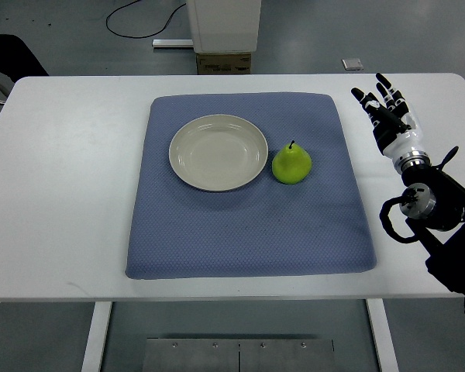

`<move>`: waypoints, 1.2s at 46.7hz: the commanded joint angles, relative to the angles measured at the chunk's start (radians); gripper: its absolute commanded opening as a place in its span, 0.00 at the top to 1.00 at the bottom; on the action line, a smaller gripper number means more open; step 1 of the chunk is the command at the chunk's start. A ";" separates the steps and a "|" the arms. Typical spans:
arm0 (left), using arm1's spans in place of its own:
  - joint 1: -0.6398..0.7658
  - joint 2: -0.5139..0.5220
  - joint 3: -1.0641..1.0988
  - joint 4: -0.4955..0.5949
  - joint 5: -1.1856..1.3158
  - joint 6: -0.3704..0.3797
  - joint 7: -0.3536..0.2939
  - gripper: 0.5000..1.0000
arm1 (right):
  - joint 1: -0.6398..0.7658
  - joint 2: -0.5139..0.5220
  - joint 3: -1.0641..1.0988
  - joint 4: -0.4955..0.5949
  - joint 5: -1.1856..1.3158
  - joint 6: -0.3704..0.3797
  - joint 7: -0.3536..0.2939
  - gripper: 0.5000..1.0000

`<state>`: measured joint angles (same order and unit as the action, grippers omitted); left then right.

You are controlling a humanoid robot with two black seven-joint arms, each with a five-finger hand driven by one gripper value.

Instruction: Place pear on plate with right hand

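While the pear [291,164] sits on the blue mat [248,225] just beside the right rim of the plate [218,152], it seems to stand upright on its broad base, so its long axis runs roughly toward the camera; the short dark stem shows at the top of the fruit, leaning slightly toward the far side of the table. Nothing touches the green pear, and whether its skin meets the plate's edge cannot be told for sure, though a thin strip of mat seems to lie between them. The cream-coloured plate is bare and rests on the left-centre part of the mat, which covers the middle of the white table [54,194]. Well apart from the fruit, the right hand [384,108] is over the bare tabletop to the right of the mat, its arm entering from the right edge. Its dark fingers [359,94] are stretched out and spread, pointing away from the robot toward the far-left, and they grasp nothing.
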<state>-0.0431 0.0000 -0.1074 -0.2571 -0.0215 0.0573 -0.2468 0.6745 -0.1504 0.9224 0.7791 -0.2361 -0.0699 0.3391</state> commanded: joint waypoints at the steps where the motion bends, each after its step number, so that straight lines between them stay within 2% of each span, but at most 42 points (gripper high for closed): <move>1: 0.000 0.000 0.000 -0.001 0.000 -0.007 0.000 0.00 | 0.000 0.005 -0.007 -0.001 0.000 -0.001 0.000 0.00; 56: 0.008 0.000 0.000 0.001 0.000 0.003 0.000 0.00 | 0.039 0.002 -0.008 -0.004 0.000 0.004 0.001 0.00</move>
<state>-0.0351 0.0000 -0.1075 -0.2561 -0.0214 0.0599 -0.2471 0.7101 -0.1489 0.9127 0.7746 -0.2362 -0.0667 0.3390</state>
